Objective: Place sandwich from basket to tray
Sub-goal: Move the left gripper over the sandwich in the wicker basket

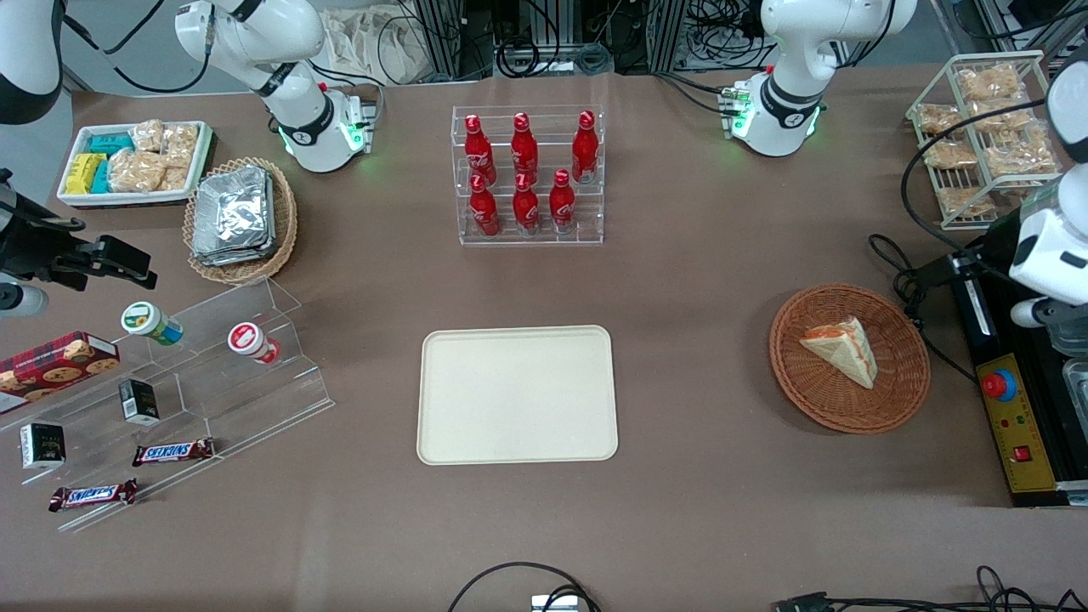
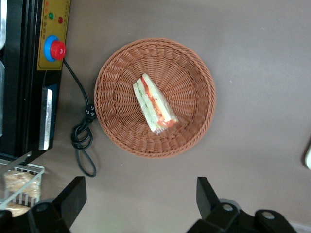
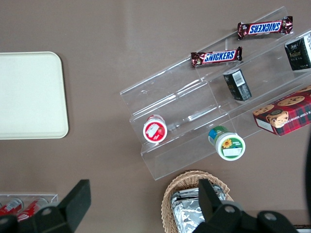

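From my remote station, the left arm's end effector (image 2: 138,204) hovered high over the brown tabletop (image 1: 697,255) with its two black fingers (image 2: 73,196) spread wide and nothing between them, poised above the round reddish-brown wicker basket (image 2: 199,121) rather than in it. The triangular sandwich wedge of pale bread (image 2: 154,104) lay on its side in the middle of that basket, its red-orange and green filling showing along one long edge. I judged it light, soft and easily crushed, possibly wrapped in slippery film, so I would take it across the two flat bread faces near mid-length with gentle pressure. Well apart, toward the tabletop's centre, the flat cream rectangular tray (image 1: 442,425) waited empty.
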Controlling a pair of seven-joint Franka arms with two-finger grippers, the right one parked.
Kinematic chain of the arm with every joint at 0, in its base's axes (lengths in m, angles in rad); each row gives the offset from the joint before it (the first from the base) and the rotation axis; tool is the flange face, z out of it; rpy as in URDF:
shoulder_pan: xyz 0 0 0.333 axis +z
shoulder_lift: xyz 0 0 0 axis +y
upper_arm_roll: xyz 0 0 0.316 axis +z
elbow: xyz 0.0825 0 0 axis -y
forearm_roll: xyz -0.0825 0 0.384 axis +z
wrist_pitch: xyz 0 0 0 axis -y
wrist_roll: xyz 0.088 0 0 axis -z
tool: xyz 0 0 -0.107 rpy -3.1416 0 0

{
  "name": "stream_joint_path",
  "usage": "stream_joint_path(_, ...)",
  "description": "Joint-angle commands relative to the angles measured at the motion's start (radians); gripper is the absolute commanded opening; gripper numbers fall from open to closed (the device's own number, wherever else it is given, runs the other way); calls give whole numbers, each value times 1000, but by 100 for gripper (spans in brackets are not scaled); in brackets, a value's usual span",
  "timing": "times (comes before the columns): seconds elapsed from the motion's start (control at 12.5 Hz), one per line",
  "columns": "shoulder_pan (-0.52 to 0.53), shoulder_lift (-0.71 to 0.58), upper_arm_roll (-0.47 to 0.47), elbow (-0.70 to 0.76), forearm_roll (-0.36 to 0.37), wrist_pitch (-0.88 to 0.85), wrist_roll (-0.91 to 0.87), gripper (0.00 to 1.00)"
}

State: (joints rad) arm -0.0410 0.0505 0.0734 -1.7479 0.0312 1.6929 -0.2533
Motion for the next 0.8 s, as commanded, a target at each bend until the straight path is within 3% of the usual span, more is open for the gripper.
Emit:
stream_joint_path(0.0,9,-35,-3,-145,-4,140,-110,100)
stream_joint_path(0.72,12,5,-3,-430,-7,552,-363,100)
